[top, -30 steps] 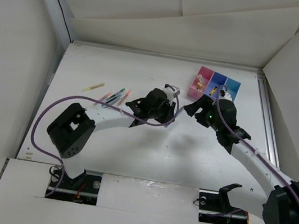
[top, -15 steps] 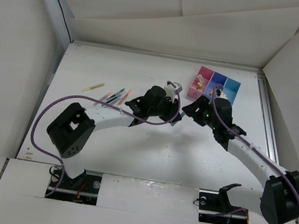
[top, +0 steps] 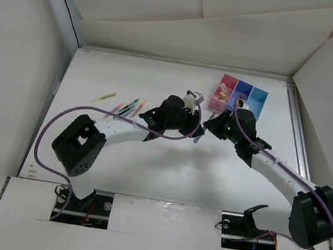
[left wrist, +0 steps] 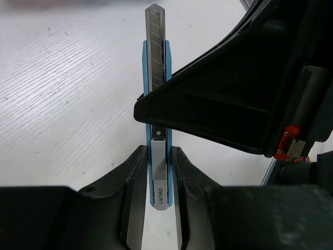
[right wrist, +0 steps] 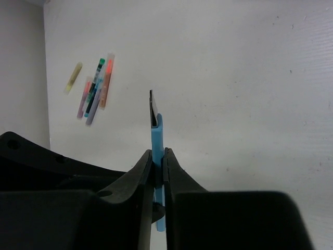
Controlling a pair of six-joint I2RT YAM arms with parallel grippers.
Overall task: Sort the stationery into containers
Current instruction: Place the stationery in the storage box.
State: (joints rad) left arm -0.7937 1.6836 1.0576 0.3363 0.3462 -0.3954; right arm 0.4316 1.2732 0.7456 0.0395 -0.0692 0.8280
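The right gripper (top: 212,124) has changed most. A second ago it hung just in front of the bins with its jaws wide apart; since then it has swung left to meet the left gripper (top: 195,129) and clamped down. Its own wrist view shows the two fingers (right wrist: 147,172) pressed flat against the sides of a light-blue utility knife (right wrist: 156,138), the blade end sticking out past the fingertips.

The left gripper has barely shifted over that second and keeps its earlier grip. In its wrist view the fingers (left wrist: 136,172) squeeze the handle end of the same utility knife (left wrist: 157,172), whose segmented blade is slid out. One black finger of the right gripper (left wrist: 208,114) crosses the knife further along the body. So both grippers hold the knife at once, off the white table (top: 146,172), in the gap between the two arms and near the pink bin (top: 224,91).

The rest has not moved — a cluster of pens (top: 125,107) and a yellow pen (top: 103,97) lie on the left part of the table, well apart from the bins. The pink bin, dark blue bin (top: 242,93) and light blue bin (top: 259,100) stand joined in a row at the far right; small items show in the pink one.
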